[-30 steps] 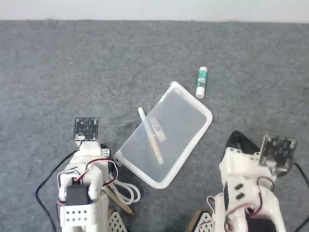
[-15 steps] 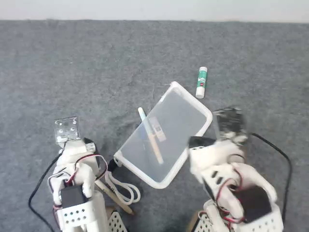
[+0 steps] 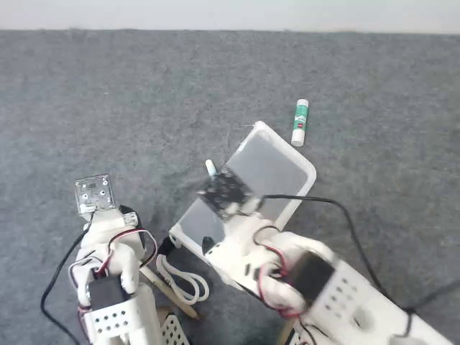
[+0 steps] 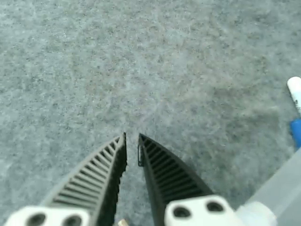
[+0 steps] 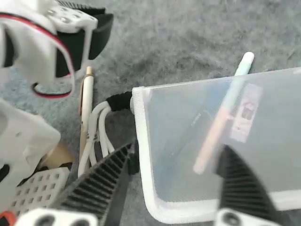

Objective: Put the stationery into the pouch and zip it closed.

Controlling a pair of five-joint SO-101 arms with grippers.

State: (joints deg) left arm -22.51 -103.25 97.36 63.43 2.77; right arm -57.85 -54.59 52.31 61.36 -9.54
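My right gripper (image 5: 178, 157) has swung in from the table's near right corner over the pouch (image 3: 277, 162) at mid-table — spread wide, empty. The glue stick (image 3: 300, 122) lies just off its far corner — unpacked. My left gripper (image 4: 131, 141) sits nearly closed, empty.

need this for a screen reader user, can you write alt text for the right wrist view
The right gripper hangs open over one end of a translucent, white-edged pouch on grey carpet, its dark fingers spread apart. A pen shows through the pouch, pale tip past its edge; a beige pen and white cable lie beside it.
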